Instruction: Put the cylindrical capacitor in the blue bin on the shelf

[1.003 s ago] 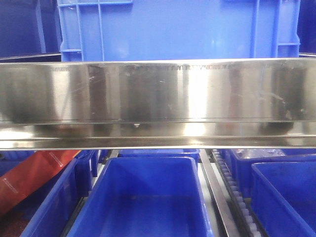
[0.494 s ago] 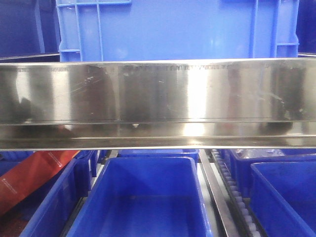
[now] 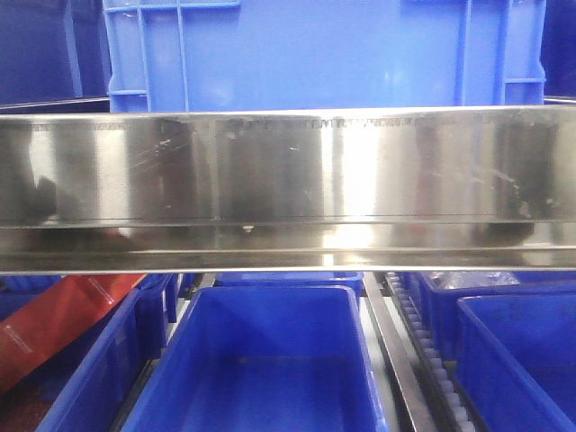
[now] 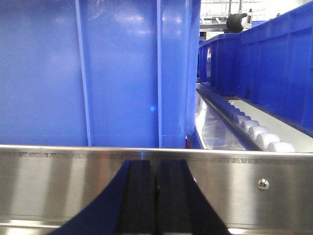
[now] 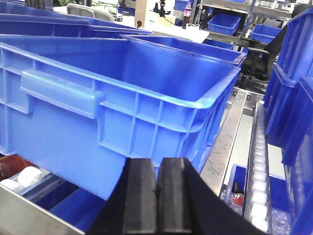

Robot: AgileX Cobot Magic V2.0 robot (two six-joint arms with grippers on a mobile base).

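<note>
The left gripper (image 4: 156, 196) sat at the bottom centre of its wrist view, its two black fingers (image 4: 139, 196) pressed flat together with only a thin seam between them and nothing held. The right gripper (image 5: 157, 196) stood likewise at the bottom centre of its own view, pads (image 5: 142, 198) closed against each other, empty. Neither arm appeared in the front view.

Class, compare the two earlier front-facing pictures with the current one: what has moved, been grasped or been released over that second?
Almost nothing. Only the dark reflections at the left of the steel shelf rail shifted slightly. The blue bin below, the blue crate above and the red packet stayed put. Nothing was grasped or released in that view.
</note>
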